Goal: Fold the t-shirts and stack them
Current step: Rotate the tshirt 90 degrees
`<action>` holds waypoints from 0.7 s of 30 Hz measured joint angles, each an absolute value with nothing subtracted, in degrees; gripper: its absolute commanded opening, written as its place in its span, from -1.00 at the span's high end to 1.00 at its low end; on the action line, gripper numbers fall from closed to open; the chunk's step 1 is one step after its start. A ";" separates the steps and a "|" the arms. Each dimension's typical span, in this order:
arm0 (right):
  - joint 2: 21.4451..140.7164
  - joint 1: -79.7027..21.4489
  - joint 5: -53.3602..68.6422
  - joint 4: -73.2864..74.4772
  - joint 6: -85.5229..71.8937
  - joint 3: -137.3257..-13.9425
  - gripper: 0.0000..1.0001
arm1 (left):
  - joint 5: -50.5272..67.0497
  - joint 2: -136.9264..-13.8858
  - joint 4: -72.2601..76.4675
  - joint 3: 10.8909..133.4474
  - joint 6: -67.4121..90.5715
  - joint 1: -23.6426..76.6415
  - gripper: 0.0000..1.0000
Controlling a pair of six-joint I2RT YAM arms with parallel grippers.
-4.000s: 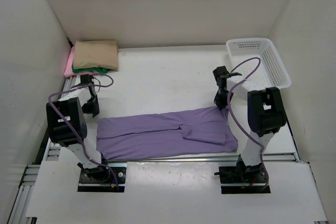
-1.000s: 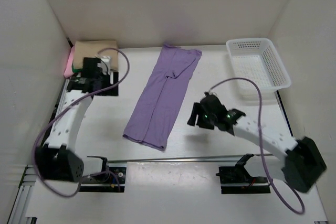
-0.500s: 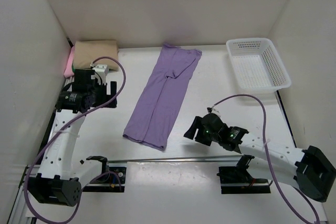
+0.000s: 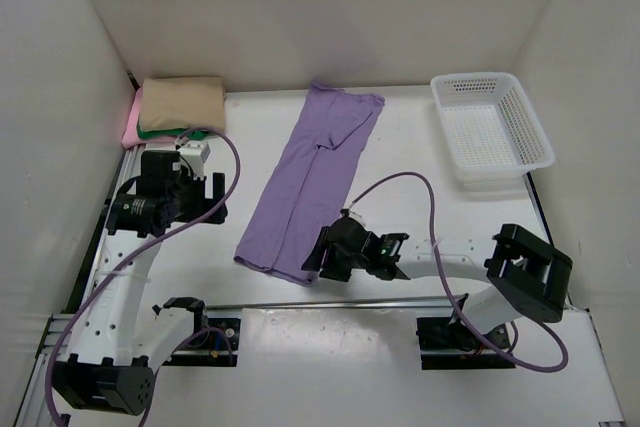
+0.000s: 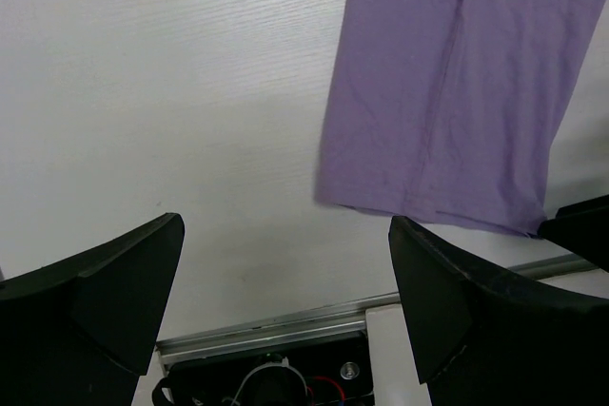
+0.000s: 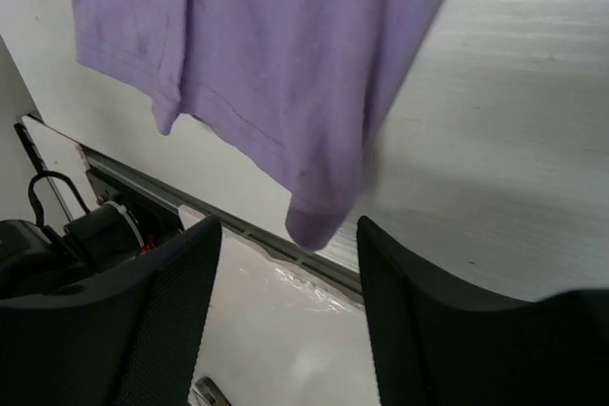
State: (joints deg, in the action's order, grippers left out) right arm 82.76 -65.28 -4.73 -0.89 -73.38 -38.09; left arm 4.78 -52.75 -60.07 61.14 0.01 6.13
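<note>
The lavender t-shirt [image 4: 315, 182] lies folded into a long strip running from the back middle of the table toward the near left. My right gripper [image 4: 322, 259] is low at its near right corner, open. In the right wrist view that corner [image 6: 319, 221] sits just ahead of the gap between my fingers [image 6: 285, 330], not clamped. My left gripper [image 4: 205, 205] hovers open and empty left of the strip. The left wrist view shows the shirt's near hem [image 5: 428, 206] up and to the right of my jaws [image 5: 285, 330]. Tan [image 4: 182, 102], dark green [image 4: 165, 131] and pink [image 4: 130, 127] t-shirts lie folded and stacked at the back left.
A white mesh basket [image 4: 495, 132] stands at the back right. An aluminium rail [image 4: 350, 299] runs along the table's near edge, just beyond the shirt's hem, with the arm bases in front of it. White walls close in the left, back and right sides.
My right arm has swung left and down to the shirt's near right corner, its jaws narrowing. The left gripper has drifted a little toward the near edge. The shirt has not moved.
</note>
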 measured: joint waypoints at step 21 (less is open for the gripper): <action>87.85 -66.19 -3.60 2.04 -80.42 -38.94 1.00 | 10.37 -53.06 -62.48 60.69 0.05 7.01 -0.45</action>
State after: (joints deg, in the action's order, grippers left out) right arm 87.85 -66.19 -3.60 2.04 -80.42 -38.94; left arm 10.37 -53.06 -62.48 60.69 0.05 7.01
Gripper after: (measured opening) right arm 0.011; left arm 0.734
